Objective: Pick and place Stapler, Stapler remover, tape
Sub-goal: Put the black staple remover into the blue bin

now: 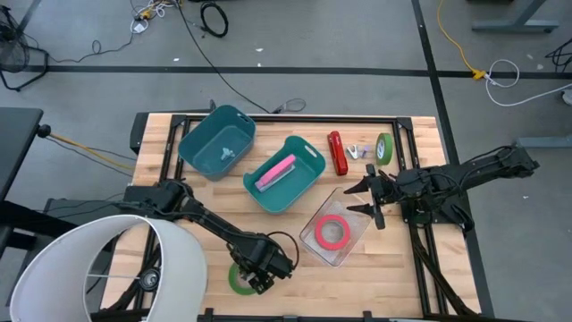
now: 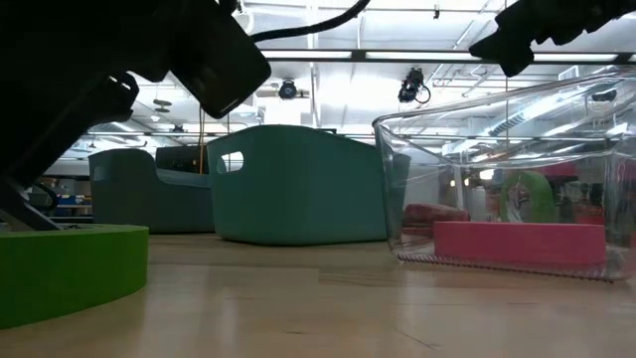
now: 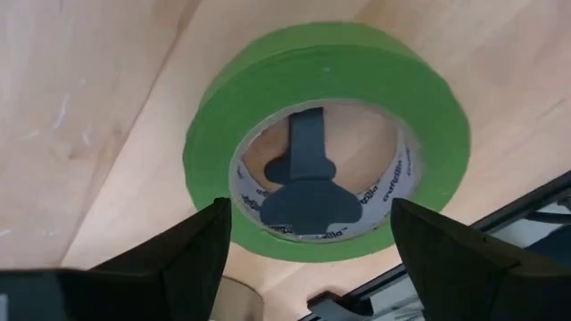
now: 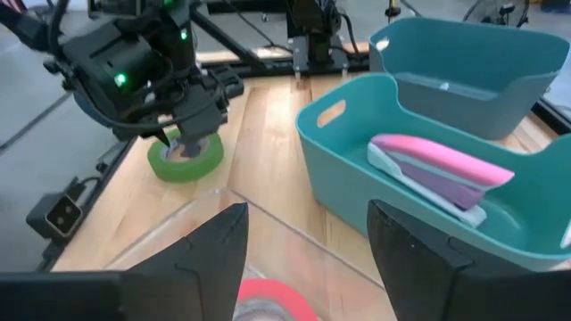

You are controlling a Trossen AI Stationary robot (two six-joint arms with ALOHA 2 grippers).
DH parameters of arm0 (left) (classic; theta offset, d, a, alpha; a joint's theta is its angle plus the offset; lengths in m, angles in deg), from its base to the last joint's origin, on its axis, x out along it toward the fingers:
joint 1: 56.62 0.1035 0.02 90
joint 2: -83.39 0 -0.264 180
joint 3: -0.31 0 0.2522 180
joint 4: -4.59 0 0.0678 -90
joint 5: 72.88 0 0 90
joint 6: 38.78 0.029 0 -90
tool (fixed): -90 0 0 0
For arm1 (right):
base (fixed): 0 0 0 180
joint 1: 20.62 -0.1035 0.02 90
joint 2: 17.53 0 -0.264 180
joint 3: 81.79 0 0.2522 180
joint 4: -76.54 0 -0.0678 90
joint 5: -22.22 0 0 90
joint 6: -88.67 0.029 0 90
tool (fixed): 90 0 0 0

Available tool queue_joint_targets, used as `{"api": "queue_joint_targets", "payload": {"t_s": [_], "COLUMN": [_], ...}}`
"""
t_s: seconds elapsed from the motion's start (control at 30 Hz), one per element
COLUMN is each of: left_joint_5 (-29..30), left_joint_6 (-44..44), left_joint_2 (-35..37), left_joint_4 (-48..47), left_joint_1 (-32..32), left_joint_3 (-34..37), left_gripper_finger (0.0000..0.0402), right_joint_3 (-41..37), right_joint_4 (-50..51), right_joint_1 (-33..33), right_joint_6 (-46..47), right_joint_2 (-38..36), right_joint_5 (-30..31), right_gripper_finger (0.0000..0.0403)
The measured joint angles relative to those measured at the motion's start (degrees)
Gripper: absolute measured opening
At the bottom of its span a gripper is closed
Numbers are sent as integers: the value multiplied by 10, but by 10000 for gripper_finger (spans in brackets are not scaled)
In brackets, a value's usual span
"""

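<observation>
My left gripper [image 1: 259, 279] stands open over the flat green tape roll [image 1: 239, 279] near the table's front edge.

From above: a clear plastic box [image 1: 354, 245] holds the red tape ring [image 1: 332, 232]; the nearer teal plastic bin [image 1: 310, 172] holds a pink stapler [image 1: 276, 173]. My wrist view: fingers spread, green roll lying flat below them. My right gripper [image 1: 373, 199], fingers apart, hovers beside the clear box.

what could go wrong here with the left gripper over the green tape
The green tape lies flat near the table edge, so a nudge from the open left gripper might slide it off. The fingers are still above the roll; closing off-centre may tip it rather than grip it.
</observation>
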Motion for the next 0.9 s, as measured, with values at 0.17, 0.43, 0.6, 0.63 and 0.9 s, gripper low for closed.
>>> {"api": "queue_joint_targets", "payload": {"t_s": [0.17, 0.43, 0.6, 0.63, 0.9], "left_joint_5": [4, 0, -2, -3, 0], "left_joint_6": [-1, -1, -1, -1, -1], "left_joint_2": [1, 1, -1, -2, -2], "left_joint_4": [3, 5, 7, 7, 9], "left_joint_1": [0, 0, 0, 0, 1], "left_joint_3": [0, 0, 0, 0, 0], "left_gripper_finger": [288, 259, 250, 250, 250], "right_joint_3": [0, 0, 0, 0, 0], "right_joint_4": [-7, -7, -6, -5, -6], "right_joint_1": [0, 0, 0, 0, 0], "right_joint_6": [0, 0, 0, 0, 0], "right_joint_2": [5, 5, 5, 5, 5], "right_joint_5": [0, 0, 0, 0, 0], "right_gripper_finger": [231, 231, 231, 231, 231]}}
